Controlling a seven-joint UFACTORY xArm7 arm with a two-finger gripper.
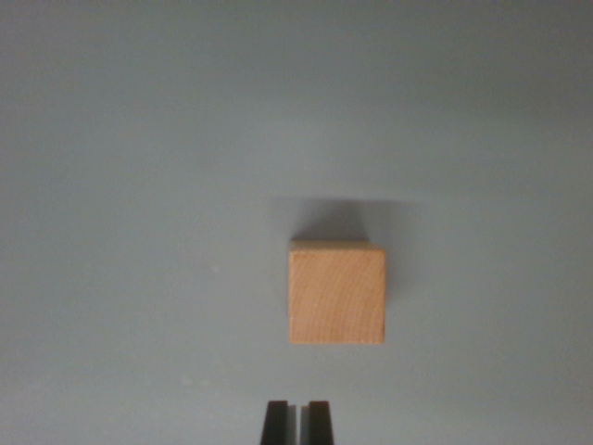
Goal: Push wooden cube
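Note:
A pale wooden cube [336, 293] rests on a plain grey surface, slightly to the wrist view's right of centre, with a soft shadow behind it. My gripper [297, 422] shows at the bottom edge as two black fingertips a little apart, open with nothing between them. The tips sit below the cube in the picture, a short gap away and a little toward the wrist view's left of the cube's middle. They do not touch it.
The grey surface [139, 185] fills the whole view on every side of the cube. No other objects or edges show.

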